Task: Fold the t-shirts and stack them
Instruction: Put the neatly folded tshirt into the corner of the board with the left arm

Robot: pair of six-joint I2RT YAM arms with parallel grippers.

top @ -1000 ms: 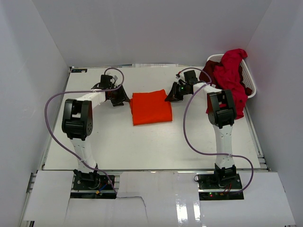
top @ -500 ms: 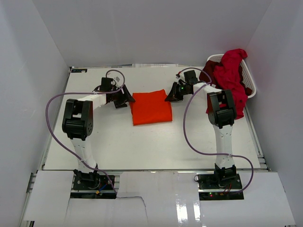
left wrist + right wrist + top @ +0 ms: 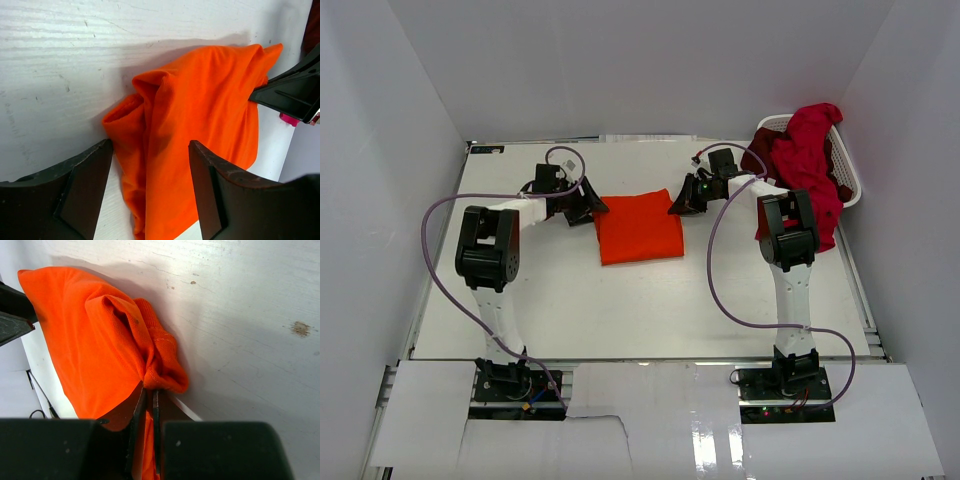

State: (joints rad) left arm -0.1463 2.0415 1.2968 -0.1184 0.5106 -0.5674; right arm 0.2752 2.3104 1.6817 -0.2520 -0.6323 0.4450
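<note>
Your white tabletop [image 3: 620, 300], white walls [image 3: 640, 70]: bright orange cloth t-shirt [image 3: 638, 228].
White plastic basket [image 3: 772, 122] holds crimson shirts [image 3: 805, 150]; left tool [image 3: 150, 150] agape, right tool [image 3: 148, 395] pinches orange.

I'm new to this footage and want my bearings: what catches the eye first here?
A bright orange t-shirt, folded, lies centred on the table. The right gripper is shut on one edge; the left gripper stands open over the opposite edge. Red t-shirts spill from a white basket at far right.
</note>
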